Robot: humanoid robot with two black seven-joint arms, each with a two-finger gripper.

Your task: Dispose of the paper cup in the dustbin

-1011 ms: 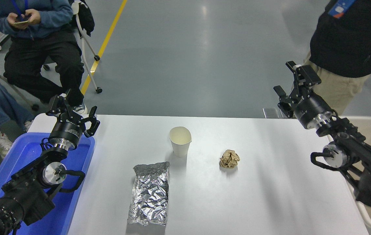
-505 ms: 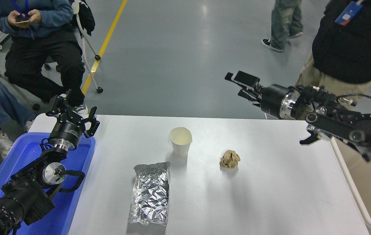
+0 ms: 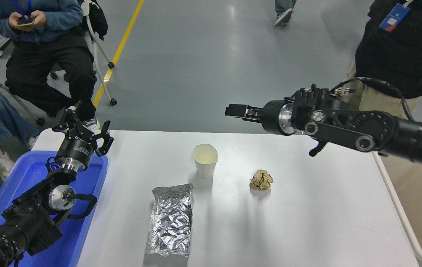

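Note:
The paper cup (image 3: 205, 160), white with a cream inside, stands upright near the middle of the white table (image 3: 307, 222). My right gripper (image 3: 233, 110) is open and empty. It points left, held in the air over the table's far edge, above and to the right of the cup and apart from it. A white-rimmed bin (image 3: 396, 211) stands against the table's right edge, under my right arm. My left gripper (image 3: 83, 126) is open and parked at the left.
A silver foil bag (image 3: 170, 218) lies in front of the cup. A crumpled brown paper ball (image 3: 261, 180) lies to its right. A blue tray (image 3: 25, 178) sits under my left arm. Two people sit at the far left and one stands at the far right.
My right arm has swung left from the table's far right corner, and the gripper has turned from pointing up to pointing left, closer to the cup. The cup has not moved.

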